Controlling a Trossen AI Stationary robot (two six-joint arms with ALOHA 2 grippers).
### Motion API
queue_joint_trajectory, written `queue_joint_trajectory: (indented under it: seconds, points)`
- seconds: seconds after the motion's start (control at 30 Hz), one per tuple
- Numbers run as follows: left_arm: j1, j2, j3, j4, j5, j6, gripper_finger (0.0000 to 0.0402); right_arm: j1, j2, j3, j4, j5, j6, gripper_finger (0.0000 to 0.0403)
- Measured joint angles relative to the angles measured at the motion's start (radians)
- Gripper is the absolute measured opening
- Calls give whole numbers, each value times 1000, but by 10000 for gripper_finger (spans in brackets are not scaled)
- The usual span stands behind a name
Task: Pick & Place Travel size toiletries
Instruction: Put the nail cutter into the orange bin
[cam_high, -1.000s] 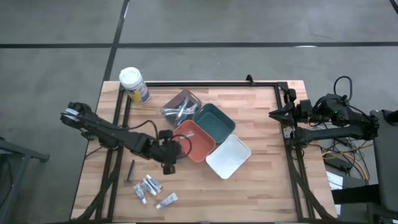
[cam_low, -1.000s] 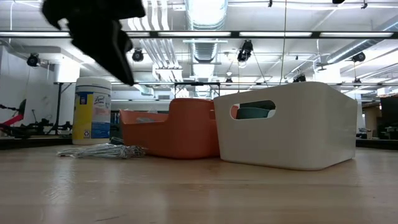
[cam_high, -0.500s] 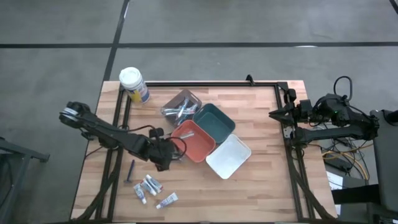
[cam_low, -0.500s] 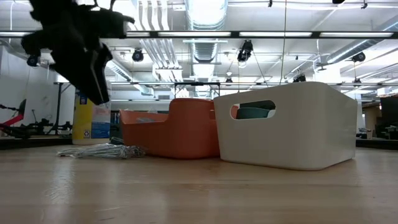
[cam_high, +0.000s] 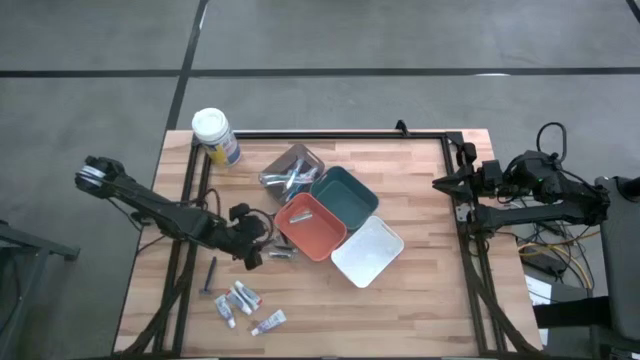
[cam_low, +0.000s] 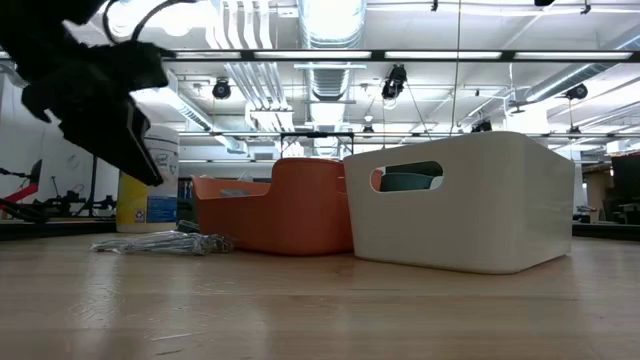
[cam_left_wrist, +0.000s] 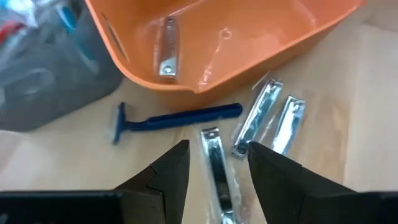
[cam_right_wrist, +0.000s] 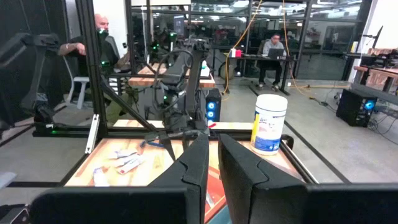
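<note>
Left gripper (cam_left_wrist: 214, 168) withdrawn from glossy orange tray (cam_left_wrist: 261, 37), fingers apart above flat metal nail clippers (cam_left_wrist: 214, 171), slim blue razor (cam_left_wrist: 177, 118) beside, right gripper (cam_right_wrist: 211, 163) nearly closed, empty

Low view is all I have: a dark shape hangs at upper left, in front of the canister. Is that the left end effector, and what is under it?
Observer: Yes. The left end effector hovers open over a nail clipper lying on the table beside the orange tray.
Operator: Is anything already inside that tray?
Observer: One clipper lies on its floor.
Operator: What else sits loose near that spot?
Observer: A blue razor and two wrapped clippers lie on the wood just outside the tray.
</note>
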Motion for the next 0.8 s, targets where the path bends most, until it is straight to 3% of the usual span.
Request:
queue_joint_trajectory:
  seconds: [0.33, 0.53, 0.8]
  points:
    - [0, -60, -241, 250, 20, -70, 167, 0, 0, 0, 0, 0, 0, 34]
    - [0, -60, -265, 358, 20, -17, 167, 0, 0, 0, 0, 0, 1, 34]
    - [2, -58, -267, 364, 10, -20, 167, 0, 0, 0, 0, 0, 0, 34]
